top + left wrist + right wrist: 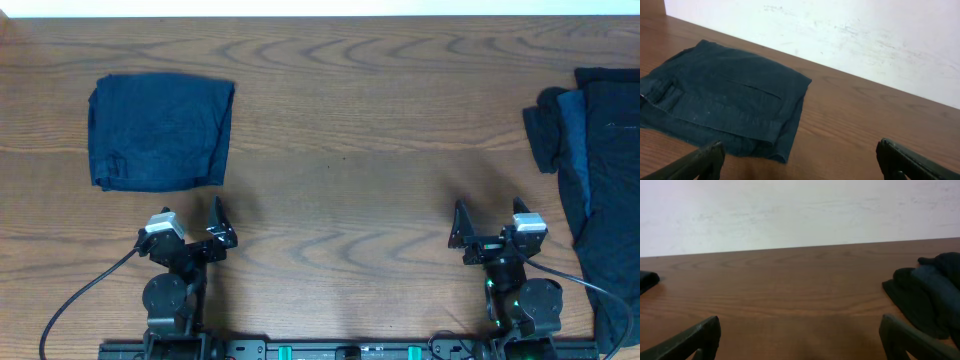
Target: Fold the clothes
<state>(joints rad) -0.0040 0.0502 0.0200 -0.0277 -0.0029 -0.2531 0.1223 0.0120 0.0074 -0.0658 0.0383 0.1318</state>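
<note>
Ahead of the left gripper (805, 169), just beyond its left finger, one folded garment (725, 107) lies as a flat rectangle, likely set aside as finished. Fingers are spread wide and hold nothing. The right gripper (802, 347) is likewise spread and empty. A rumpled heap (927, 292) sits ahead and right of its right finger, well apart, apparently the waiting pile. The table (790, 290) directly before both fingers probably serves as folding space.

Overhead looks straight down on the whole table (340, 130); wrist views skim it low, facing the far wall (790, 210).
</note>
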